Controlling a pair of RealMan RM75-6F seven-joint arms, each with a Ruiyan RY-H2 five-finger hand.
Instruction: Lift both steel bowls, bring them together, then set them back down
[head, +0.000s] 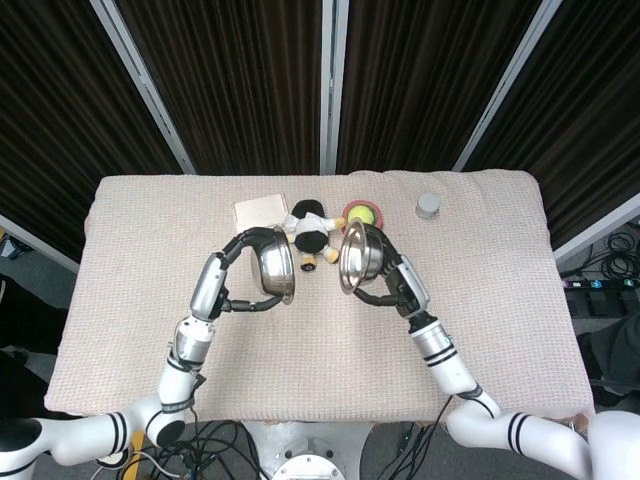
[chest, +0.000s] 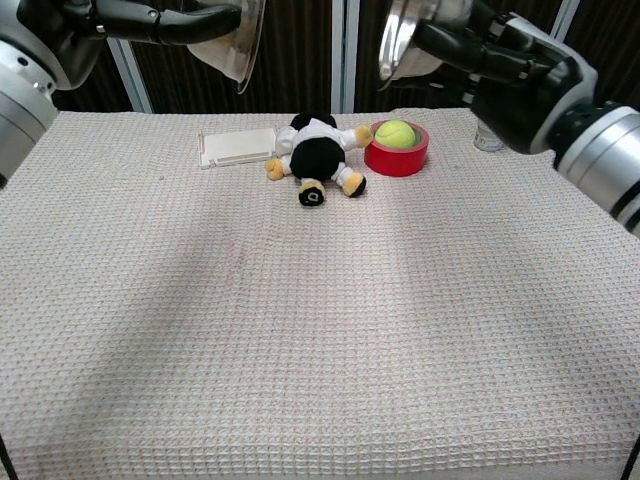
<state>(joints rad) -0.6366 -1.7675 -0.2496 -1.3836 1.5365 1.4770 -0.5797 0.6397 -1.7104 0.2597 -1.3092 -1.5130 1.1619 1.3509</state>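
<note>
High above the table's middle I hold two steel bowls. My left hand (head: 222, 268) grips the left bowl (head: 276, 268) from behind, fingers wrapped over its rim. My right hand (head: 398, 285) grips the right bowl (head: 358, 258) the same way. Both bowls are tipped on their sides with their rims turned toward each other, and a narrow gap shows between them. In the chest view the left bowl (chest: 238, 40) and right bowl (chest: 400, 40) sit at the top edge, partly cut off, with the left hand (chest: 150, 20) and right hand (chest: 490, 55) behind them.
On the cloth-covered table (chest: 320, 330), a black and white plush toy (chest: 315, 160) lies at the back centre. Around it are a white flat box (chest: 237, 146), a red tape roll (chest: 397, 155) holding a tennis ball (chest: 395, 132), and a small grey cup (head: 428, 205).
</note>
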